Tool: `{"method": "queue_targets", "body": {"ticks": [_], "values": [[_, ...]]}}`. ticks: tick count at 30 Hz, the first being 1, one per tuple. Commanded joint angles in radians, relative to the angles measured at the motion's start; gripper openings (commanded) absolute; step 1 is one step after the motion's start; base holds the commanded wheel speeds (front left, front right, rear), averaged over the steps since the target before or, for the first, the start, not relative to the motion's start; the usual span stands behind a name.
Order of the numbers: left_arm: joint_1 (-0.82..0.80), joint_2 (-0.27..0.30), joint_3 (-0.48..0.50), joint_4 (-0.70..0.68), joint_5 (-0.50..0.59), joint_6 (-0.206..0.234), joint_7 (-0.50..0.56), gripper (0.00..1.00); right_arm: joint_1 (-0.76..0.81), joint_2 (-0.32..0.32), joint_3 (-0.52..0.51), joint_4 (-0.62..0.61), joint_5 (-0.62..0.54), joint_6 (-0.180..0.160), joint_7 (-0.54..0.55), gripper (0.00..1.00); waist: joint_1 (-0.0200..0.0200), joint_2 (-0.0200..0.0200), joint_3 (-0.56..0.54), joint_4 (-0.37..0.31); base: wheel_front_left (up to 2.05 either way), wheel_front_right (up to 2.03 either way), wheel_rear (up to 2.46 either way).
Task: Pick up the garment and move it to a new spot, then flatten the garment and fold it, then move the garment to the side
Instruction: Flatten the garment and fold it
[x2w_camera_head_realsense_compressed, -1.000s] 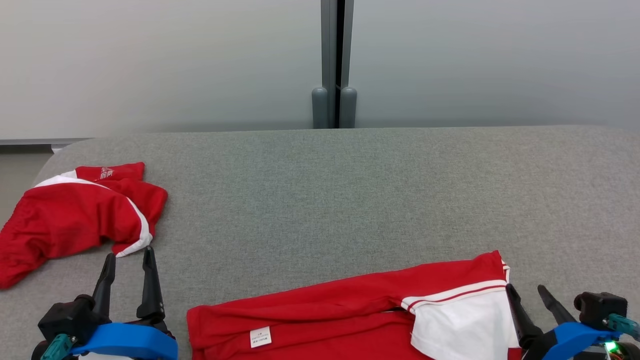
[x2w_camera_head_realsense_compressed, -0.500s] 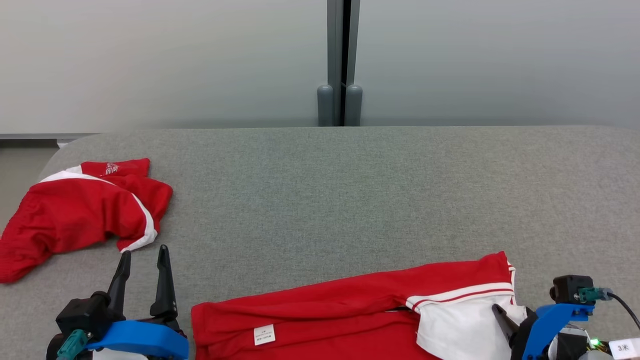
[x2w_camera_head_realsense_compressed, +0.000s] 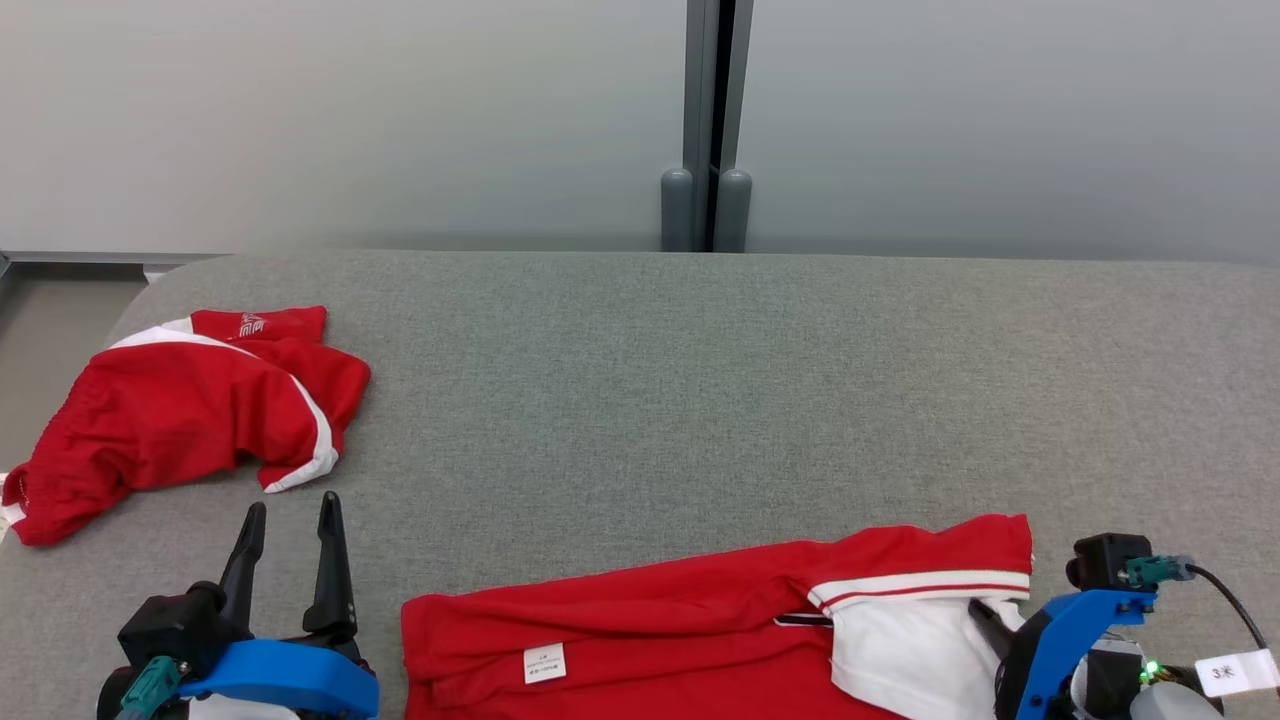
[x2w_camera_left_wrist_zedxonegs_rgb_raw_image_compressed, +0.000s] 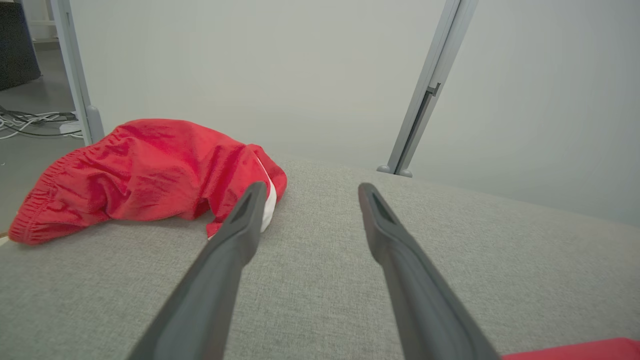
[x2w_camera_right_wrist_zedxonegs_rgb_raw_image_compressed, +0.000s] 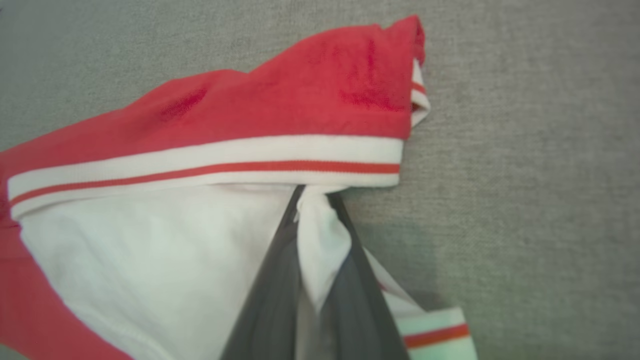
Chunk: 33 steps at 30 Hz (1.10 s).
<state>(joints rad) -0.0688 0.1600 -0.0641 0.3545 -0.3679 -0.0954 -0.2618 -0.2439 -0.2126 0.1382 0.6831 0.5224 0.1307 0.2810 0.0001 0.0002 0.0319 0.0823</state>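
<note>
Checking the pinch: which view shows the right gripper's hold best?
Right wrist view: the right gripper pinches a white fold of the shirt. Head view shows one finger against that white panel; left wrist view, a red corner.

Red/wht garment (x2w_camera_head_realsense_compressed: 650, 620) lying flat, creased

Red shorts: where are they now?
Head view: the red shorts lie crumpled at the far-left edge of the grey fabric surface, just beyond the left gripper, untouched.
</note>
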Motion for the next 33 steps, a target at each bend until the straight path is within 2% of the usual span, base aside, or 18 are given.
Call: {"method": "queue_targets", "body": {"ticks": [1, 6, 10, 16, 20, 23, 25, 30, 33], "values": [[-0.004, -0.002, 0.008, 0.003, 0.005, -0.004, -0.004, 1.00, 0.002, -0.015, -0.005, -0.004, -0.001, 0.000, -0.023, 0.00, -0.0001, -0.0002, -0.003, -0.002, 0.00, 0.00, 0.00], [0.004, -0.011, 0.021, 0.011, 0.019, -0.012, -0.004, 1.00, -0.026, -0.067, -0.071, -0.020, -0.038, 0.000, -0.087, 0.00, -0.0001, -0.0002, -0.013, -0.012, 0.00, 0.00, 0.00], [0.009, -0.016, 0.029, 0.015, 0.028, -0.017, -0.004, 1.00, -0.034, -0.083, -0.139, -0.065, -0.093, 0.000, -0.116, 0.00, -0.0001, -0.0002, -0.020, -0.023, 0.00, 0.00, 0.00], [0.011, -0.020, 0.031, 0.024, 0.036, -0.022, -0.004, 1.00, -0.016, -0.029, -0.180, -0.194, -0.129, 0.000, -0.095, 0.00, -0.0001, -0.0002, -0.028, -0.029, 0.00, 0.00, 0.00], [0.001, -0.026, 0.020, 0.035, 0.043, -0.027, -0.004, 1.00, 0.040, 0.060, -0.131, -0.379, -0.051, 0.000, -0.029, 0.00, -0.0001, -0.0002, -0.033, -0.013, 0.00, 0.00, 0.00], [-0.004, -0.025, 0.017, 0.043, 0.041, -0.029, -0.004, 1.00, 0.061, 0.085, -0.090, -0.437, -0.017, 0.000, 0.005, 0.00, -0.0001, -0.0002, -0.033, 0.000, 0.00, 0.00, 0.00], [-0.012, -0.023, 0.016, 0.056, 0.037, -0.031, -0.004, 1.00, 0.084, 0.111, -0.020, -0.502, 0.024, 0.000, 0.041, 0.00, -0.0001, -0.0002, -0.033, 0.026, 0.00, 0.00, 0.00], [-0.019, -0.020, 0.009, 0.071, 0.035, -0.034, -0.004, 1.00, 0.094, 0.138, 0.060, -0.507, 0.057, 0.000, 0.057, 0.00, -0.0001, -0.0002, -0.033, 0.064, 0.00, 0.00, 0.00], [-0.026, -0.022, 0.000, 0.079, 0.034, -0.036, -0.004, 1.00, 0.074, 0.153, 0.106, -0.459, 0.075, 0.000, 0.049, 0.00, -0.0001, -0.0002, -0.035, 0.097, 0.00, 0.00, 0.00]]}}
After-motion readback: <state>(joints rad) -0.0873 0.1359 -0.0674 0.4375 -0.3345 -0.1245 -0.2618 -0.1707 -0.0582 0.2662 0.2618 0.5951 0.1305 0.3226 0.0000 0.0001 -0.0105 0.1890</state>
